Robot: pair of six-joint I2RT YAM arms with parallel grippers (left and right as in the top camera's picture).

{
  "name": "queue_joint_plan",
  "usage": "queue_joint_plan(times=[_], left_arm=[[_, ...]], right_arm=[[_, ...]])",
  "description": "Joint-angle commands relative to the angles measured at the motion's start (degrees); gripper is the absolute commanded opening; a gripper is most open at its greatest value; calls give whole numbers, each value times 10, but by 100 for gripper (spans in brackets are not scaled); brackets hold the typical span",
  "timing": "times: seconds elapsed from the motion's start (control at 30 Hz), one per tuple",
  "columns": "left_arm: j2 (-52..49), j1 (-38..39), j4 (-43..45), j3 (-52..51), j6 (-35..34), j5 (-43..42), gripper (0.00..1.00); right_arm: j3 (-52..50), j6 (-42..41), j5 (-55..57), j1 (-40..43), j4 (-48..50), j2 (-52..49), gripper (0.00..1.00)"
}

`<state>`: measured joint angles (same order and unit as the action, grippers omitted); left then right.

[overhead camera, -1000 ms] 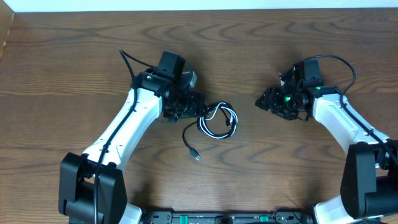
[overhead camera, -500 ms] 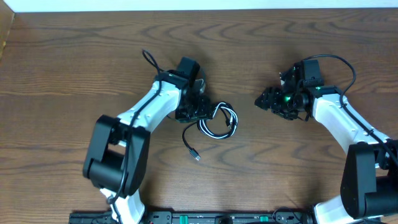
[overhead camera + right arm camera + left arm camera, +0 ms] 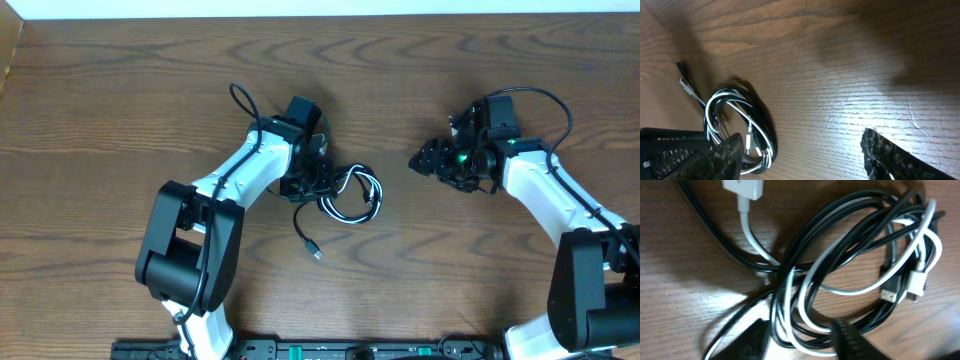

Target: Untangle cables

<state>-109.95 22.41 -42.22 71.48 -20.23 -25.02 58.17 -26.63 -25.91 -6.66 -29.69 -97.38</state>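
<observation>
The wooden bench (image 3: 120, 90) carries the cables (image 3: 345, 216) at its centre, the white cord (image 3: 746, 230) and the black cord (image 3: 840, 207) wound together in one coil. The left pincer (image 3: 318, 182) sits at the coil's left edge, fingers apart with strands lying between them. The right pincer (image 3: 420, 160) stands well apart to the right, fingers spread wide.

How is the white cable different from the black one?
The white cable is pale; the black cable is dark. In the overhead view the black cable trails a loose end out of the coil, while the white cable lies mostly looped. Both are thin, have plugs, and are tangled together.
</observation>
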Motion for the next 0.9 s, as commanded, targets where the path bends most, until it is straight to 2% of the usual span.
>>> queue_joint_plan(times=[0.0, 0.1, 0.27, 0.4, 0.5, 0.63, 0.7, 0.87], left_arm=[[-7, 4, -3, -11, -16, 6, 34], [-8, 20, 16, -28, -18, 7, 31], [-17, 33, 20, -38, -68, 59, 25], [-18, 38, 27, -38, -81, 68, 24], [-18, 40, 37, -38, -86, 67, 8], [-12, 39, 49, -27, -85, 59, 8], [4, 39, 49, -16, -75, 38, 7], [80, 39, 74, -4, -59, -37, 7]], right_arm=[[6, 6, -8, 2, 2, -1, 73], [7, 6, -12, 2, 3, -1, 73], [7, 6, -13, 2, 3, -1, 73], [7, 6, -15, 2, 3, -1, 73], [7, 6, -15, 2, 2, -1, 73], [7, 15, -52, 2, 12, -1, 70], [7, 47, -97, 2, 25, 1, 63], [7, 81, -163, -6, 52, 16, 62]])
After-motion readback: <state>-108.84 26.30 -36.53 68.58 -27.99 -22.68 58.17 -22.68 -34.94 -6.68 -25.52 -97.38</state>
